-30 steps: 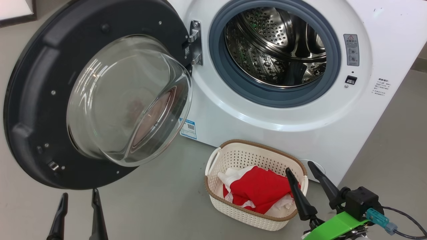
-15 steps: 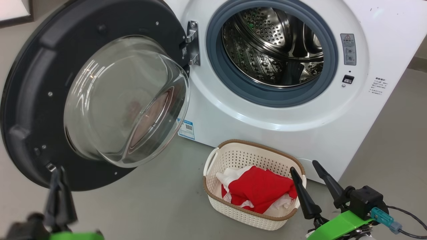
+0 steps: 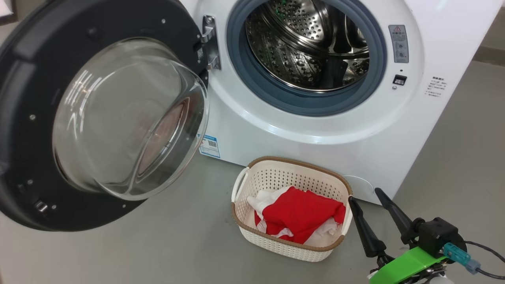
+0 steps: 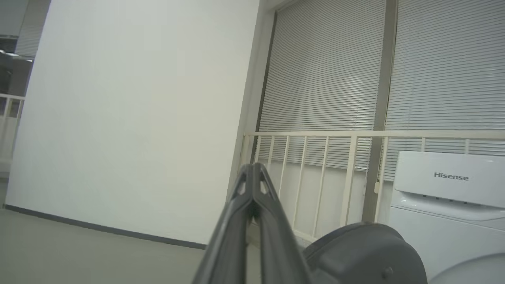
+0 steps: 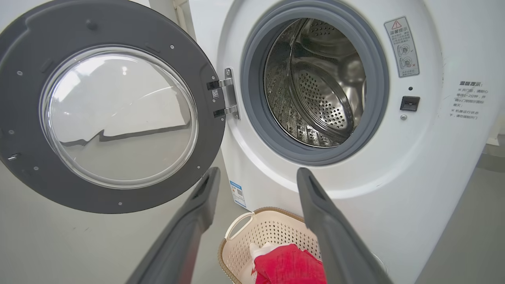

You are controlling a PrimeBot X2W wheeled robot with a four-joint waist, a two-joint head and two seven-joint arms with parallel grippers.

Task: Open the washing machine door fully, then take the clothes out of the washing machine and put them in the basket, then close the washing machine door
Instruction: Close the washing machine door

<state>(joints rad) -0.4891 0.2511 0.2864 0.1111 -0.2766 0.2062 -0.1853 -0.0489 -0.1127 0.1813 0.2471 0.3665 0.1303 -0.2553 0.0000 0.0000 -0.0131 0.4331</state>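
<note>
red-and-white soft clothes lie in the cream perforated plastic basket. left end effector clenched empty near the round black-rimmed glass door, right end effector released. a push may skid off the glossy rim, leaving the door unlatched.

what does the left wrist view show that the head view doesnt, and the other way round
The left wrist view adds the left gripper with its fingers pressed together, a plain wall, window blinds, a cream railing and the Hisense name on the washing machine.
The head view adds the steel drum, the basket holding the red and white clothes, and the open right gripper beside it.
Both take in the white machine body and the dark rim of the washing machine door.
</note>
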